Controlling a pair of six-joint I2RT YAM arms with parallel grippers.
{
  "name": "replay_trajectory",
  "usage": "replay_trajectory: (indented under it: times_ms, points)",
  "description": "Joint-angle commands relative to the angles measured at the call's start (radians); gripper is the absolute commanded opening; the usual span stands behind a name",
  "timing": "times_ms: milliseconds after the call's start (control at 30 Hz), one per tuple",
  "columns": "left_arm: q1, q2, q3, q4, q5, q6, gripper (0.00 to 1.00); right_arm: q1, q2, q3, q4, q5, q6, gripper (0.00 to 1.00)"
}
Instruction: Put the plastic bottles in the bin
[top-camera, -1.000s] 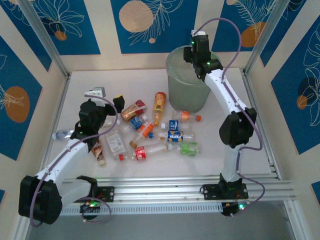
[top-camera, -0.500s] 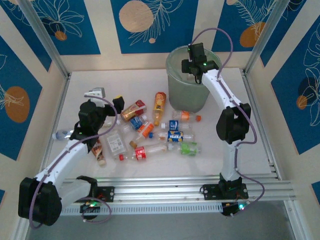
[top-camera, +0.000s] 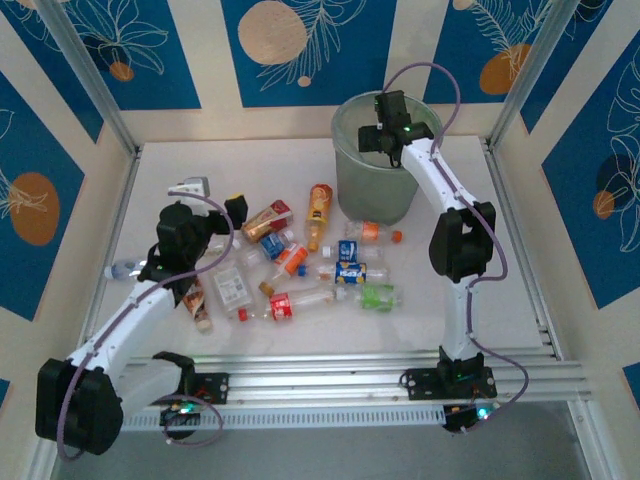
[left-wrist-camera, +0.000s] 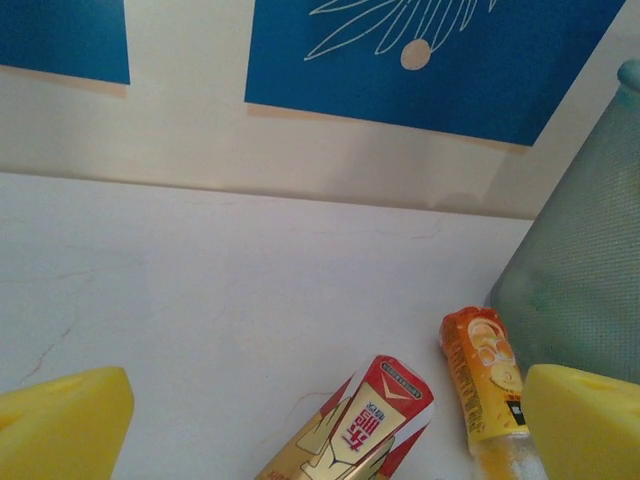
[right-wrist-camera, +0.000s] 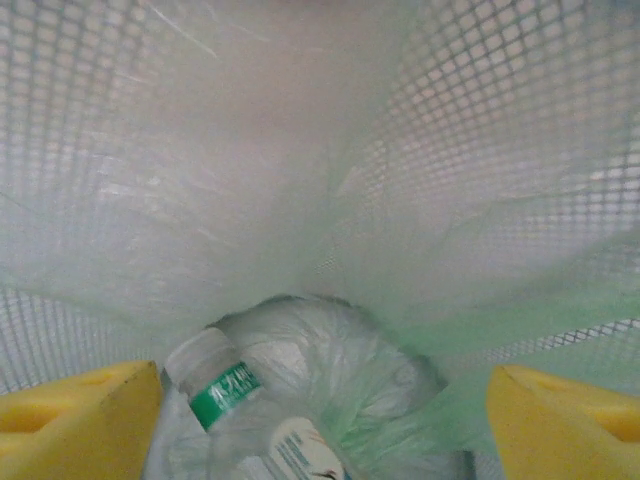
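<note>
Top view: right gripper (top-camera: 388, 128) poised over the bin (top-camera: 372, 195), upper centre of frame; plastic bottles (top-camera: 300, 270) strewn mid-frame, just right of the left gripper (top-camera: 215, 205).

Left wrist view: pads (left-wrist-camera: 62, 420) spread wide at the lower corners, gripping nothing; red-and-gold container (left-wrist-camera: 350, 430) low centre between them, orange bottle (left-wrist-camera: 485, 375) just to its right.

Right wrist view: pads (right-wrist-camera: 80, 420) wide apart, empty; green-labelled bottle (right-wrist-camera: 225, 385) lying at the bin's bottom, lower left. Best to rise straight up, clear of the rim, before swinging away, so as not to tip the bin.
</note>
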Motion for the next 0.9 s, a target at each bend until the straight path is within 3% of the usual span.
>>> replay_trajectory:
  times_ms: [0,167,300,433,533,667,867]
  points:
    - [-0.006,-0.011,0.041,-0.067,-0.047,-0.054,0.99,0.001,-0.005,0.071,-0.033,-0.017,0.008,0.85]
    - [-0.006,0.013,0.081,-0.131,-0.042,-0.038,1.00,0.018,-0.031,0.121,-0.075,-0.009,0.011,0.86]
    - [-0.006,0.088,0.182,-0.262,-0.022,0.012,0.99,0.038,-0.067,0.148,-0.104,0.007,0.017,0.99]
    - [-0.007,0.199,0.292,-0.388,0.031,0.065,0.99,0.062,-0.122,0.156,-0.139,0.030,0.036,0.99]
    - [-0.007,0.242,0.307,-0.382,0.083,0.062,0.99,0.078,-0.177,0.133,-0.171,0.052,0.066,0.99]
    - [-0.009,0.267,0.297,-0.337,0.128,0.033,1.00,0.096,-0.289,0.031,-0.182,0.086,0.113,0.99]
    - [-0.010,0.271,0.287,-0.311,0.125,0.020,1.00,0.139,-0.542,-0.269,-0.173,0.111,0.210,0.99]
